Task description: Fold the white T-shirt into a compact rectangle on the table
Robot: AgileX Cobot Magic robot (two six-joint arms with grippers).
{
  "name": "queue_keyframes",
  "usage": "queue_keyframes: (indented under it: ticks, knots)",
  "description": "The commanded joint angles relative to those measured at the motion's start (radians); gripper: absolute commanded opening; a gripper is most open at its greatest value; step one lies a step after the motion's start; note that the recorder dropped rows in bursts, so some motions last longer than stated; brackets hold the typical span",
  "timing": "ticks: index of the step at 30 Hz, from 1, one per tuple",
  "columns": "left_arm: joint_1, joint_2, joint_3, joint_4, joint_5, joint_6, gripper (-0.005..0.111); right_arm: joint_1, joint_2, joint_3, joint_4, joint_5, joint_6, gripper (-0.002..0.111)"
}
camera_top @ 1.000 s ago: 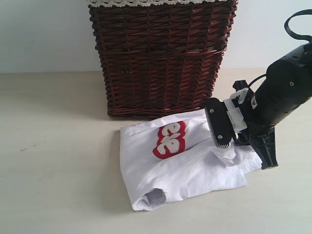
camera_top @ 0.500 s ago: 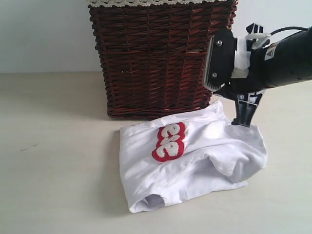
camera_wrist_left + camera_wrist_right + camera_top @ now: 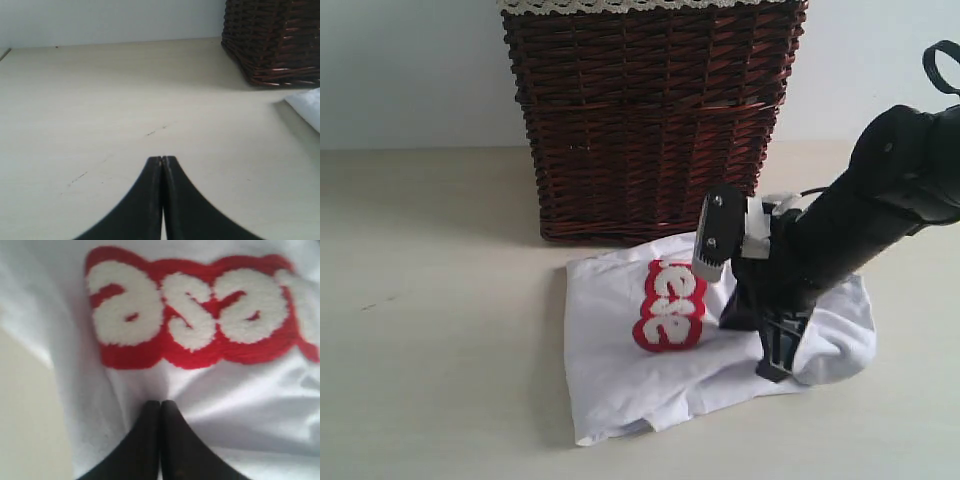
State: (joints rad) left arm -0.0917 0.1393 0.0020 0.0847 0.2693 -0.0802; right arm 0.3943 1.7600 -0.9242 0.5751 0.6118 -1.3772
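The white T-shirt [image 3: 620, 350] lies folded on the table [image 3: 440, 300] in front of the basket, with its red-outlined lettering [image 3: 670, 305] facing up. My right gripper [image 3: 775, 370] is down on the shirt's right part, to the right of the lettering. The right wrist view shows that gripper [image 3: 160, 402] shut, its tips against white cloth just below the lettering [image 3: 200, 320], and no cloth visibly pinched. My left gripper [image 3: 162, 158] is shut and empty over bare table, with a corner of the shirt [image 3: 307, 107] off to one side.
A tall dark wicker basket [image 3: 650, 120] with a lace-trimmed liner stands right behind the shirt and also appears in the left wrist view [image 3: 275, 40]. A pale wall runs behind the table.
The right arm rose with a shirt fold, swung left and came down on the shirt. The fold now reaches further right, the lettering shows more, and the jaws have closed fully.
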Motion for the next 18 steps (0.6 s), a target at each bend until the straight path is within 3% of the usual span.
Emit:
queue_keyframes:
  ticks: [1, 4, 7, 11, 18]
  knots:
    - [0.002, -0.005, -0.002, 0.001, -0.002, -0.002, 0.0, 0.001, -0.002, 0.0, -0.103, 0.268, -0.016, 0.0]
    - [0.002, -0.005, -0.002, 0.001, -0.002, -0.002, 0.0, 0.001, -0.002, 0.0, -0.175, 0.404, -0.016, 0.0]
    - [0.002, -0.005, -0.002, 0.001, -0.002, -0.002, 0.0, 0.001, -0.012, 0.0, -0.195, 0.394, -0.011, 0.0]
    - [0.002, -0.005, -0.002, 0.001, -0.002, -0.002, 0.0, 0.001, -0.085, 0.0, -0.154, 0.265, -0.006, 0.0]
    - [0.002, -0.005, -0.002, 0.001, -0.002, -0.002, 0.0, -0.012, -0.246, 0.0, -0.156, -0.143, 0.047, 0.001]
